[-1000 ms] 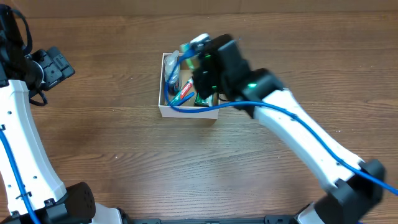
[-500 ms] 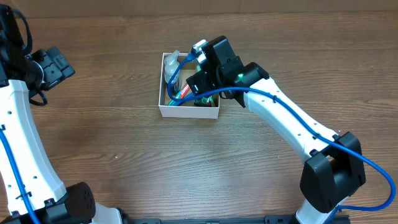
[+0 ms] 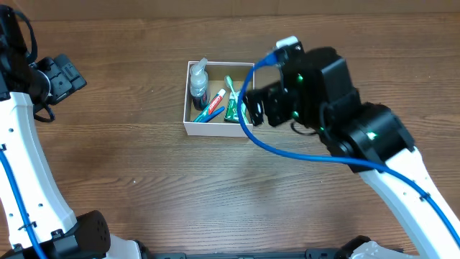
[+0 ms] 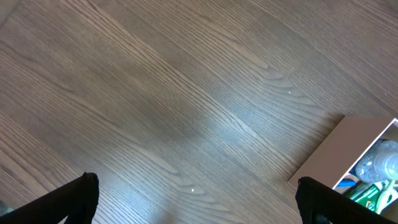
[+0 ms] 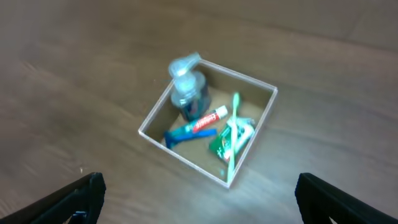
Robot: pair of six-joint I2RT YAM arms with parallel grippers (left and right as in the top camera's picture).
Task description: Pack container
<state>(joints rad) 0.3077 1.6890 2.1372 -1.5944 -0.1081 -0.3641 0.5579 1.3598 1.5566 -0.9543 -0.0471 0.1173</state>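
The container (image 3: 215,129) is a square white-walled box with a brown inside, standing at the table's middle back. In it lie a clear bottle (image 3: 199,83), a red, white and blue toothpaste tube (image 3: 211,108) and a green toothbrush with a green packet (image 3: 231,105). My right gripper (image 3: 253,106) hangs high over the box's right edge. In the right wrist view the right gripper (image 5: 199,193) is open and empty, with the container (image 5: 186,162) and bottle (image 5: 186,93) well below it. My left gripper (image 3: 61,79) stays at the far left; the left gripper (image 4: 199,194) is open over bare wood, the container (image 4: 345,146) at its right.
A blue cable (image 3: 287,152) loops from the right arm above the table. The right arm's white links (image 3: 402,187) cross the right half of the table. The left arm (image 3: 25,158) runs along the left edge. Dark wood surrounds the box.
My right gripper has opened, risen out of the container and drawn back to the right. The green items now lie uncovered in the box. The left arm has not moved.
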